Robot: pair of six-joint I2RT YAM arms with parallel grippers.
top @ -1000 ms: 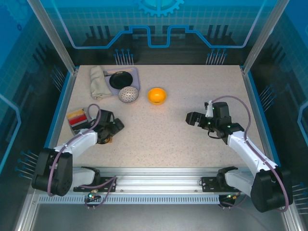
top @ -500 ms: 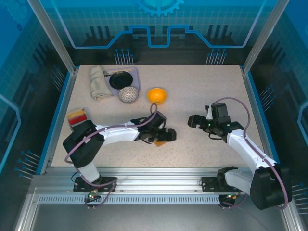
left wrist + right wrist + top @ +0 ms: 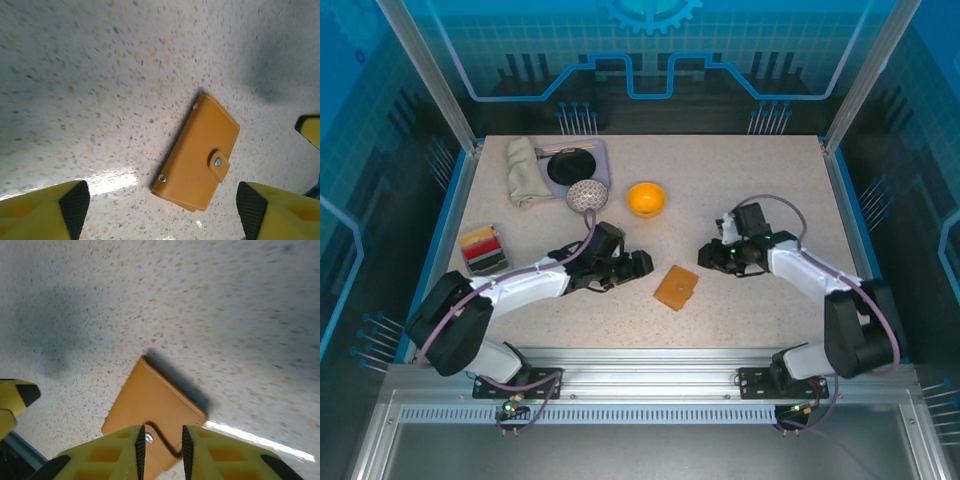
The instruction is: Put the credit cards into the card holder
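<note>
Starting at the left in the overhead view, the credit cards [image 3: 480, 243] sit in a grey slotted tray [image 3: 492, 264] near the table's left edge, with red, yellow and dark edges showing, well apart from everything else in play. Next comes the left gripper [image 3: 638, 264], its jaws spread wide and clamped on nothing; its wrist camera looks down on the card holder [image 3: 196, 152], which lies flat on the speckled table [image 3: 760, 180] with its snap tab across the flap, apparently closed. Just right of the holder hovers the right gripper [image 3: 708, 255], jaws drawn close with a slim gap between them and nothing held.

The likely trouble starts with the holder. It is thin, lies flat and seems fastened, so a finger coming down at its edge may push it along the table rather than lift it. The right jaws look too narrow to span its width. With both grippers converging on one small item, their fingers could also knock together.
</note>
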